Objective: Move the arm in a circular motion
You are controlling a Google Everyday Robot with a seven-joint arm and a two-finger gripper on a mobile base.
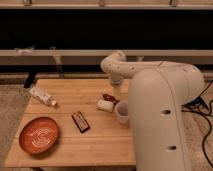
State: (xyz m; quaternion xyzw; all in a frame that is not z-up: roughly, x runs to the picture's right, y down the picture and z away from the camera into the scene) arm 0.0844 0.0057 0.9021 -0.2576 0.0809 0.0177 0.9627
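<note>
the arm [160, 100] fills the right side of the view. its thick cream segment is raised past the right edge of the wooden table [100, 147], and a thinner link is folded back over the far right part of the tabletop. the gripper [116, 84] is held at the narrow tip, above the tabletop near the far edge and right of centre; whether it is released or clenched cannot be told.

a small red-and-dark item [108, 97] and a white packet [104, 105] lie just nearside of the tip, with a white cup [122, 112] beside them toward the right edge. a dark snack bar [80, 121] lies near the centre, an orange bowl [39, 135] at the near left corner, and a white bottle [42, 96] by the left edge.

the circle itself is judged not to be under way yet, and no grasp is called for. for the next move, the tip should be carried along a smooth loop, high enough to pass over the cup and the small items.
</note>
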